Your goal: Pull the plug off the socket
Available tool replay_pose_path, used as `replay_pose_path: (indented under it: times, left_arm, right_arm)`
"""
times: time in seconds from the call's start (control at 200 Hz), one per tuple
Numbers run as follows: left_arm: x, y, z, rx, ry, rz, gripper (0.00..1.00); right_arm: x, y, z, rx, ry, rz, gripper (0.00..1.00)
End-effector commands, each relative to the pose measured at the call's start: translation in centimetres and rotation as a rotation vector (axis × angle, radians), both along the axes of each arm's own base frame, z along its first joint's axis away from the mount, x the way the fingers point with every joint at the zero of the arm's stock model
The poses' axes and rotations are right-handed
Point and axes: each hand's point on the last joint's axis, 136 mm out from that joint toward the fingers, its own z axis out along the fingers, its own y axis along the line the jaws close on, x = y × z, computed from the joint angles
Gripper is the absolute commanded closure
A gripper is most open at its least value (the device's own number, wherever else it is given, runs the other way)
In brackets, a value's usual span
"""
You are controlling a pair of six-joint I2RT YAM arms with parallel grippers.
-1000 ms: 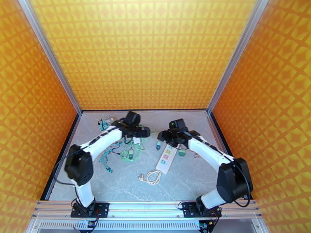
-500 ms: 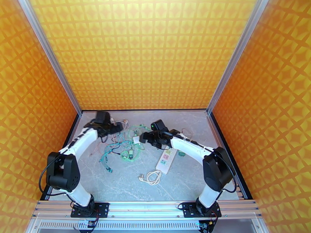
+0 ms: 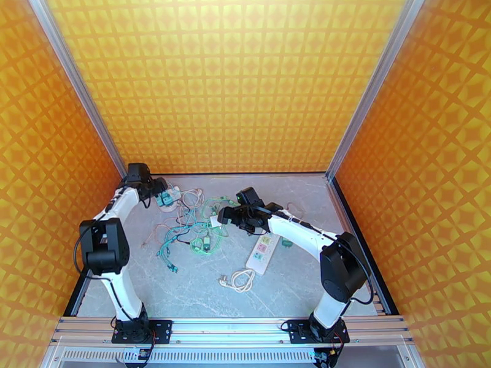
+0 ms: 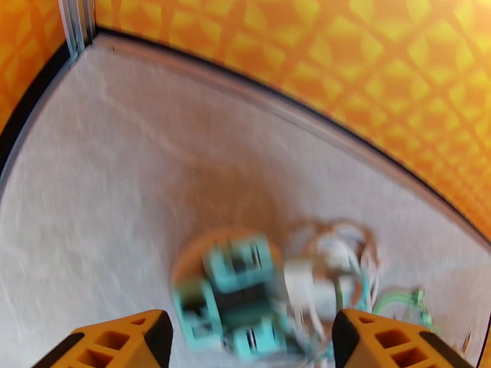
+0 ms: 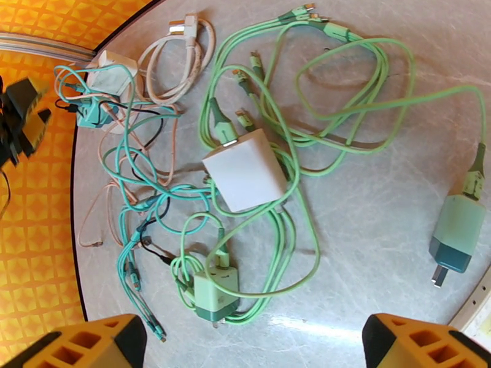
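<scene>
Approach step: left pincer, released, hangs above teal plug cluster at far-left corner of bench; right pincer, released, over white charger; next likely: clench on a plug.

No legible text, labels or numbers anywhere.

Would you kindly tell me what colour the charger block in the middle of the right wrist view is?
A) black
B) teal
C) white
C: the charger block lying among the green cables is plainly white.
</scene>
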Motion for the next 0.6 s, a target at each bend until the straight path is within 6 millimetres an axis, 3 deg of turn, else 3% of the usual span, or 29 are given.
replay_pose_path:
  times: [0.0, 0.13, 0.265, 0.425, 0.595]
  left_arm:
    - [2.4, 1.4, 1.8, -0.011, -0.08, 0.03, 0.27]
    - [4.4, 2.9, 1.2, -0.039, -0.077, 0.07, 0.3]
    - [6.6, 3.1, -1.8, -0.08, -0.009, 0.03, 0.49]
    - [7.4, 1.6, -5.5, -0.127, 0.064, -0.057, 0.57]
    - [6.5, -1.1, -7.5, -0.126, 0.108, -0.162, 0.59]
  right_arm:
    - [-0.4, -0.8, 0.1, -0.028, 0.001, -0.024, 0.02]
    - [-0.5, -1.1, -0.1, -0.034, 0.008, -0.038, 0.01]
    - [-0.5, -1.5, 0.0, -0.049, 0.008, -0.052, 0.01]
    - [-0.5, -2.0, 0.7, -0.074, -0.009, -0.057, 0.02]
    - [-0.5, -1.9, 0.7, -0.074, -0.008, -0.047, 0.01]
